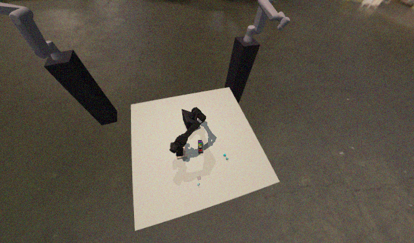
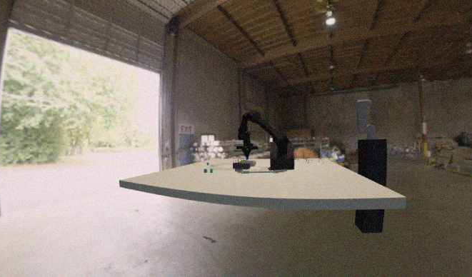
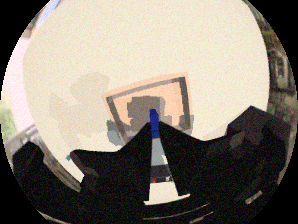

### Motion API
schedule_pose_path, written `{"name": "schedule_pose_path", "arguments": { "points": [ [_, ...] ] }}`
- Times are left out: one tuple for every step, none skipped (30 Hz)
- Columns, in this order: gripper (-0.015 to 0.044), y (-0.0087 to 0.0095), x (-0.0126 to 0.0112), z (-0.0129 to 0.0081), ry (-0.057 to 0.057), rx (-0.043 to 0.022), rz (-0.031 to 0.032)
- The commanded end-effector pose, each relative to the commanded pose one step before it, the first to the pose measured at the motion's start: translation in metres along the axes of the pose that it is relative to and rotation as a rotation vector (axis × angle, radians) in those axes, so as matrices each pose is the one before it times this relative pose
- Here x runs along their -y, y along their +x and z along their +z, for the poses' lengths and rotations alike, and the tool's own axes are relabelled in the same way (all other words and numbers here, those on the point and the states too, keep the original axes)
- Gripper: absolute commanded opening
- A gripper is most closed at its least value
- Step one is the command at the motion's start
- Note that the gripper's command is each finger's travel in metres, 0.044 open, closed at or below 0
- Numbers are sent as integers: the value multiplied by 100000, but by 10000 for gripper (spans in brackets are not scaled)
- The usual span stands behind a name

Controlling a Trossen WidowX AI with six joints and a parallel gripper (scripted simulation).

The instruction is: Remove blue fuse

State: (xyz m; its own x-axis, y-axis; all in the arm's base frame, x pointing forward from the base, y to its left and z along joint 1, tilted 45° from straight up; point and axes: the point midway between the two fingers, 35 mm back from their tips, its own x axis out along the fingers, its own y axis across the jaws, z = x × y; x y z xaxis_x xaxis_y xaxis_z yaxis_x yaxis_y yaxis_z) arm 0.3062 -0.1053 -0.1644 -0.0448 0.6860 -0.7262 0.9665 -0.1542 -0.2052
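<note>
My gripper (image 1: 179,153) (image 2: 246,154) (image 3: 154,125) is shut on the blue fuse (image 3: 154,120) (image 2: 246,156) and holds it upright, clear of the table. In the wrist view the fuse hangs over the shallow pink tray (image 3: 176,98), whose floor is shaded by my gripper. In the top view only a sliver of the tray (image 1: 180,158) shows under my wrist. The black fuse block (image 1: 200,152), with its remaining coloured fuses, stands to the right of my gripper, apart from it.
The arm's base (image 1: 188,116) (image 2: 282,157) stands at the back of the white table (image 1: 154,194) (image 2: 311,185). Small teal pieces (image 1: 225,156) (image 2: 208,170) lie right of the block, and another one (image 1: 198,184) lies nearer the front. Two black pedestals carrying grey robot arms stand beyond the table.
</note>
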Motion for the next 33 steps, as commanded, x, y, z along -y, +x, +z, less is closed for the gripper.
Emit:
{"name": "schedule_pose_path", "arguments": {
  "points": [
    [0, 776, 88, 24, 790, -744, 181],
    [0, 25, 2, -1, 0, -2, -1],
    [0, 0, 0, 0, 0, 0, 0],
    [26, -381, -46, -49, -778, 670, -356],
    [53, 0, 0, 0, 0, 0, 0],
    [79, 0, 0, 0, 0, 0, 0],
    [105, 0, 0, 0, 0, 0, 0],
    [131, 0, 0, 0, 0, 0, 0],
    [157, 0, 0, 0, 0, 0, 0],
    [184, 0, 0, 0, 0, 0, 0],
    [210, 0, 0, 0, 0, 0, 0],
    [236, 0, 0, 0, 0, 0, 0],
    [263, 0, 0, 0, 0, 0, 0],
    [289, 0, 0, 0, 0, 0, 0],
    [315, 0, 0, 0, 0, 0, 0],
    [330, -289, -11, 13, 68, -29, 33],
    [330, -871, -17, 36, 202, -96, 96],
    [330, -1318, 17, 43, 298, -167, 134],
    [330, -885, 40, 20, 195, -127, 83],
    [330, -296, 18, 5, 64, -45, 27],
    [330, 0, 0, 0, 0, 0, 0],
    [330, 0, 0, 0, 0, 0, 0],
    [330, 0, 0, 0, 0, 0, 0],
    [330, 0, 0, 0, 0, 0, 0],
    [330, 0, 0, 0, 0, 0, 0],
    [330, 0, 0, 0, 0, 0, 0],
    [330, 0, 0, 0, 0, 0, 0],
    [330, 0, 0, 0, 0, 0, 0],
    [330, 0, 0, 0, 0, 0, 0],
    [330, 0, 0, 0, 0, 0, 0],
    [330, 383, 28, -37, 582, -705, -118],
    [330, 0, 0, 0, 0, 0, 0],
    [330, 0, 0, 0, 0, 0, 0]
  ]
}}
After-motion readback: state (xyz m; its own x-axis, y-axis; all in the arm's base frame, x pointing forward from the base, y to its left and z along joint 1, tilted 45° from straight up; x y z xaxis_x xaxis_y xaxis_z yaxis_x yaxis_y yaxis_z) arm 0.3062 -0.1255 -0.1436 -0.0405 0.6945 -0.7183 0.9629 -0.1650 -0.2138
